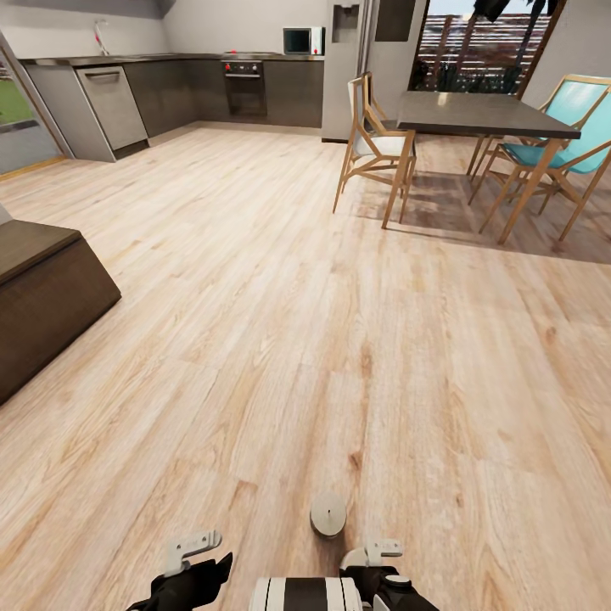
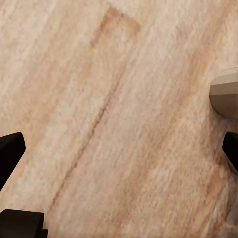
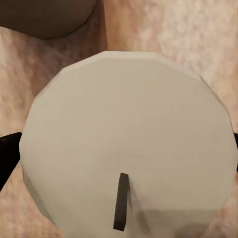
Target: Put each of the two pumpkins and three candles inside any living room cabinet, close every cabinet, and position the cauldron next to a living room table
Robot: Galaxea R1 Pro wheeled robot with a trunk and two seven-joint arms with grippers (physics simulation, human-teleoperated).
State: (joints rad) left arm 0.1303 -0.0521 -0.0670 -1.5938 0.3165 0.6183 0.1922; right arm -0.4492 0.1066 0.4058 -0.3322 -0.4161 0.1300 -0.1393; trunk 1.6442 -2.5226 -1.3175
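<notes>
A short beige candle stands on the wood floor at the bottom of the head view. My right gripper is open around another candle beside it. In the right wrist view that candle's flat top with its dark wick sits between the two dark fingertips. My left gripper hangs beside it, open and empty over bare planks. The first candle's edge also shows in the left wrist view. The end of a low dark brown cabinet stands at the left.
Light plank floor stretches ahead. A dining table with wooden chairs and turquoise chairs stands at the far right. Grey kitchen units line the back wall.
</notes>
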